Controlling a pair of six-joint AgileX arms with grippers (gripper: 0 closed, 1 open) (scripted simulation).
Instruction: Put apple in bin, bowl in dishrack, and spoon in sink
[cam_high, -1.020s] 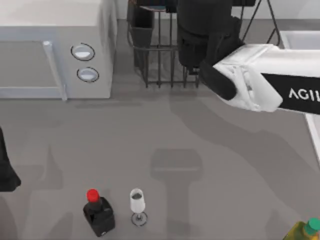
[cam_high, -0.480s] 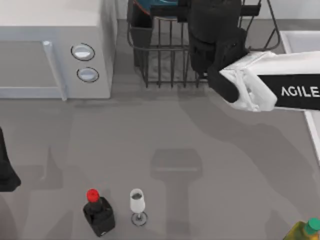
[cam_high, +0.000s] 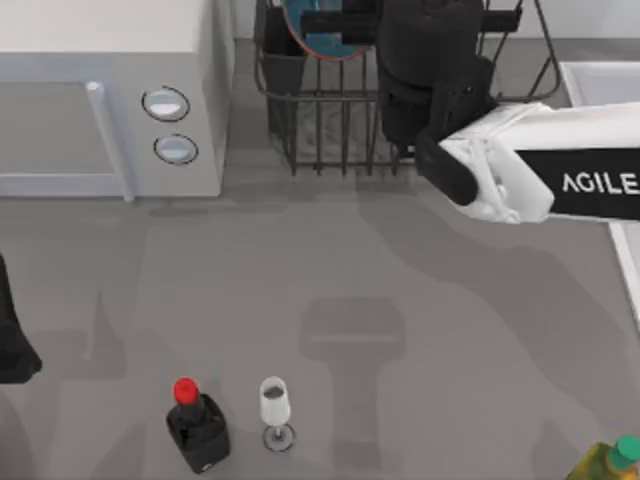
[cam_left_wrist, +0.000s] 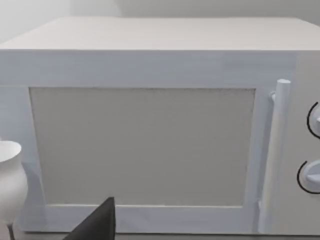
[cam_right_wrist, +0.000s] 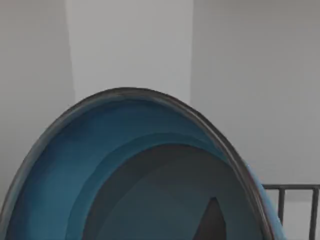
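Dishrack (cam_high: 340, 110) of black wire stands at the far edge of the desk (cam_high: 400, 300), between the white microwave (cam_high: 110, 90) on the left and the pale sink (cam_high: 600, 80) at the right edge. The microwave has two round knobs (cam_high: 166, 104) on its front; in the left wrist view its door and upright handle (cam_left_wrist: 274, 155) face the camera. The right arm (cam_high: 540, 170), white with white lettering on a black band, reaches in from the right and ends over the rack, its black wrist hiding the right tool; whether that tool is spread or closed cannot be told. The blue bowl (cam_high: 325, 30) with its thin dark rim sits tilted on edge in the rack, just beside the dark utensil cup (cam_high: 283, 55). In the right wrist view the bowl (cam_right_wrist: 145, 170) rises close to the camera, hollow side showing, with rack bars (cam_right_wrist: 295, 210) beside it. The left arm (cam_high: 12, 330) is parked at the left edge. Near the front edge stand a dark bottle (cam_high: 197, 425) with a red cap and, just beside it, a white wine glass (cam_high: 275, 410); a yellow bottle with a green cap (cam_high: 610, 462) is at the front right corner.
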